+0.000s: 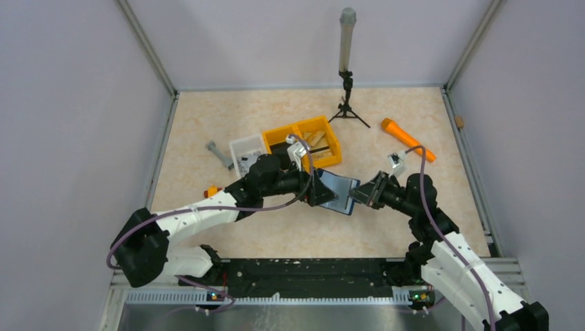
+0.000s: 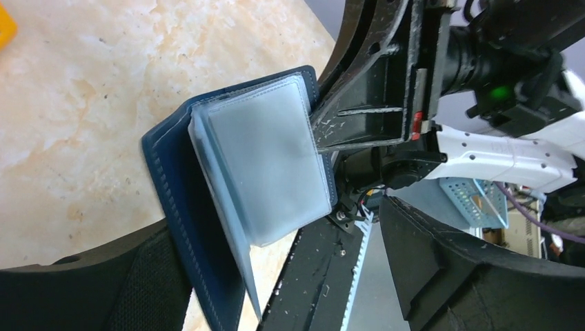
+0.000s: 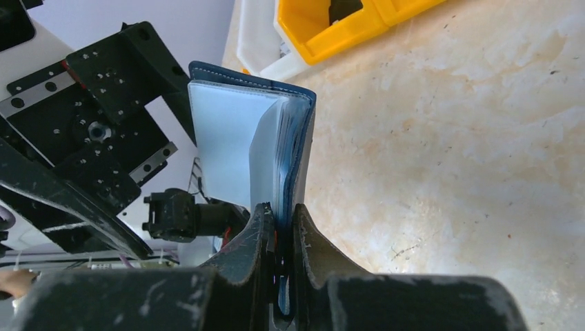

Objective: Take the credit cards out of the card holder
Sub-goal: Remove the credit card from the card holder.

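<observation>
The navy card holder (image 1: 338, 191) hangs above the table's middle, opened like a book, with its pale frosted pockets (image 2: 255, 165) fanned out. My right gripper (image 3: 281, 214) is shut on the card holder's (image 3: 234, 152) lower edge, pinching the leaves together. From the left, my left gripper (image 1: 319, 189) stands open, and its wide fingers straddle the holder without gripping it (image 2: 276, 231). No credit cards show; the cloudy pockets hide whatever they contain.
A yellow two-compartment bin (image 1: 303, 141) and a white tray (image 1: 247, 153) sit just behind the left arm. A grey bolt (image 1: 219, 154) and a small orange block (image 1: 211, 191) lie at the left. An orange tool (image 1: 407, 138) and a tripod stand (image 1: 347, 76) stand farther back.
</observation>
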`<state>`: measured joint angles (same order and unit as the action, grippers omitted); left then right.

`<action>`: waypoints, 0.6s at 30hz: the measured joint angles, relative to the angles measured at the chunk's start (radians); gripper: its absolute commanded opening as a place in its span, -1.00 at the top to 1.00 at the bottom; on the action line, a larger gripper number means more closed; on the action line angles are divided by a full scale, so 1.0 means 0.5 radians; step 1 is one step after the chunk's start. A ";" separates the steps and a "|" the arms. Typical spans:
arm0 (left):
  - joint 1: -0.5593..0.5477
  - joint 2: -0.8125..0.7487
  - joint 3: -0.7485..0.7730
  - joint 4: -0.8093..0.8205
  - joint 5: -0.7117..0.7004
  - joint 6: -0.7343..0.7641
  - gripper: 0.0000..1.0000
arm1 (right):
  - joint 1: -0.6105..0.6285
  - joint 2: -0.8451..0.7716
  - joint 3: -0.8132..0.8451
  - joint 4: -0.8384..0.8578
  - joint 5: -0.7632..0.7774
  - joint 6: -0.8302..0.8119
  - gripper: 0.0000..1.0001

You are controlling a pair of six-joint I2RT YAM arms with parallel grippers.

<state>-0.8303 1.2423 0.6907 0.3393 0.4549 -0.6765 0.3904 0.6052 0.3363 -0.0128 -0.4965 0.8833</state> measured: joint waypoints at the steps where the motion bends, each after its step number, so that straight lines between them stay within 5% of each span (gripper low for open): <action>1: -0.008 0.035 0.029 0.001 0.006 0.018 -0.94 | 0.000 0.002 0.027 -0.037 0.013 -0.020 1.00; 18: -0.019 0.462 0.204 0.220 0.276 0.090 -0.96 | 0.001 -0.124 0.237 -0.557 0.330 -0.228 1.00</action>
<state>-0.8398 1.4731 0.7925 0.4492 0.5930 -0.6315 0.3908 0.5430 0.4545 -0.2913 -0.3317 0.7692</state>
